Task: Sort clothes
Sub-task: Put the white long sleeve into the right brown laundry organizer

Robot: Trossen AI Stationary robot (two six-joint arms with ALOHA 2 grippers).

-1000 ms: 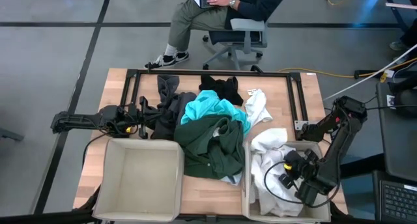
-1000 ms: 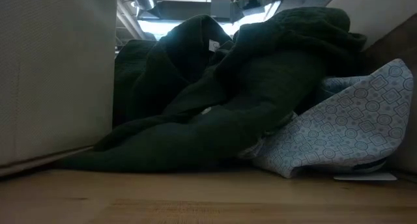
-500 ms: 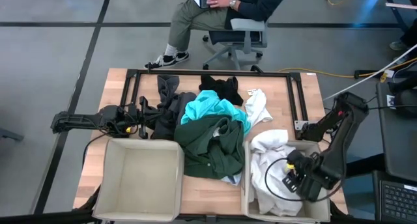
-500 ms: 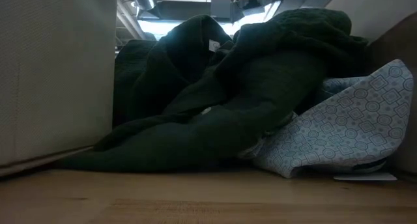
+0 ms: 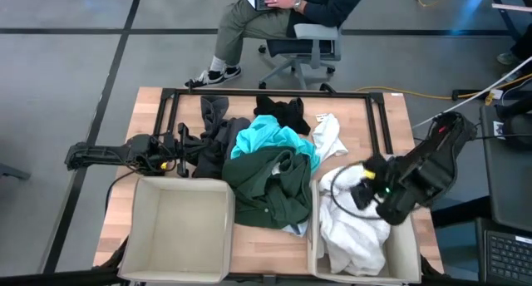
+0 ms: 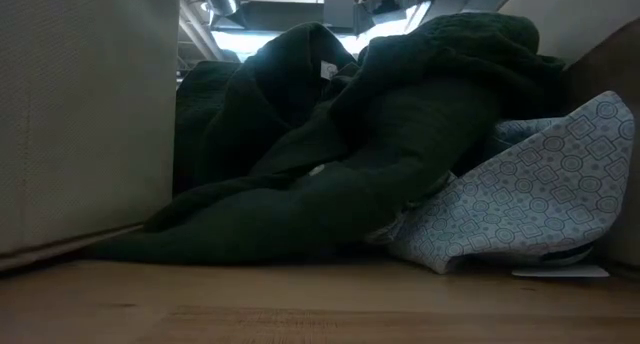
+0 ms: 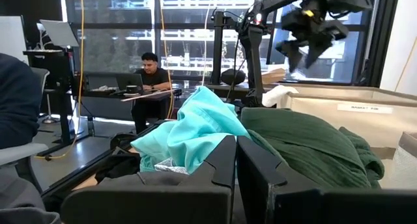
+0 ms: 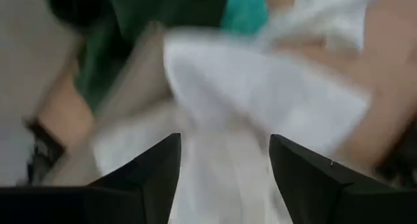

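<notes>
A pile of clothes lies mid-table: a dark green garment (image 5: 270,190), a turquoise one (image 5: 270,140), a black one (image 5: 283,111), a dark grey one (image 5: 214,128), a white one (image 5: 328,136) and a pale patterned light-blue one (image 6: 530,199) under the green. More white cloth (image 5: 349,228) fills the right bin (image 5: 409,253). My right gripper (image 5: 362,182) hangs open and empty above that bin's far end; it also shows in the left wrist view (image 7: 309,38) and its own (image 8: 225,178). My left gripper (image 5: 179,149) is shut and raised at the table's left, beside the dark grey garment.
The left bin (image 5: 141,228) stands at the near left with nothing in it. A black metal frame (image 5: 266,92) runs along the table's far part. A person sits on a chair (image 5: 307,36) beyond the far edge.
My right gripper has risen out of the right bin and gone toward the table's far edge, turning toward the pile. The white cloth stays in the bin.
</notes>
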